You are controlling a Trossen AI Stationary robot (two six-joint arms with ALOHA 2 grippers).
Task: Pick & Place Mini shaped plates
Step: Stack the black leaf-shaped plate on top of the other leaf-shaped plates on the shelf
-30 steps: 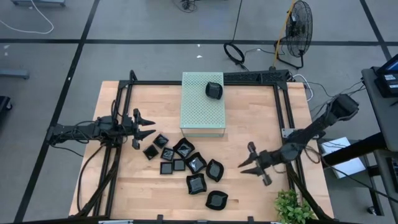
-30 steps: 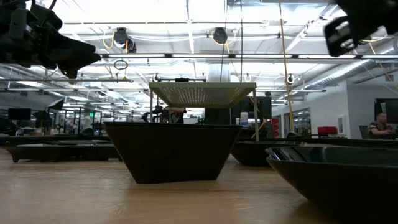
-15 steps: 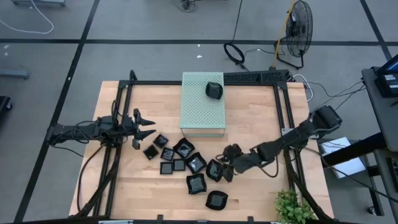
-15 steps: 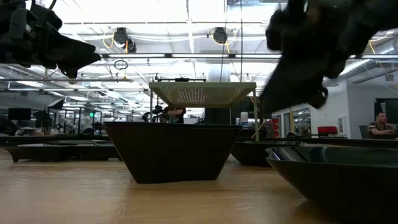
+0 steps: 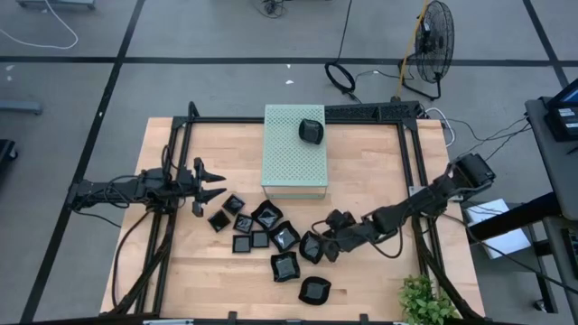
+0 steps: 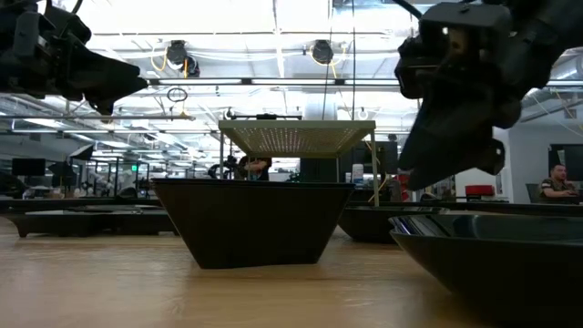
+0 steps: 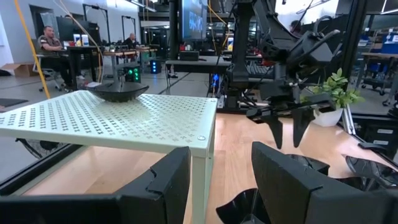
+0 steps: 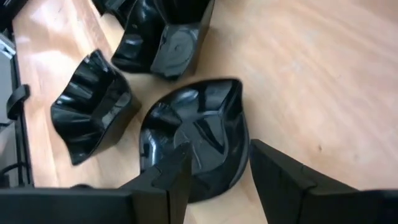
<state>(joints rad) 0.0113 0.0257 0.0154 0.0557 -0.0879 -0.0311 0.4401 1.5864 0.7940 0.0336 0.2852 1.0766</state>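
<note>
On desk, right of plate cluster (image 5: 271, 236): right gripper (image 5: 327, 246) over rounded plate (image 8: 196, 134), fingers apart, straddling near rim, nothing gripped. One plate (image 5: 311, 131) already on green box (image 5: 294, 151). For clean pick: lower until one finger sits inside rim, other outside, close on wall, lift straight, avoid nudging neighbour (image 8: 93, 112). Left gripper (image 5: 213, 182) waits at cluster's left, fingers spread.
</note>
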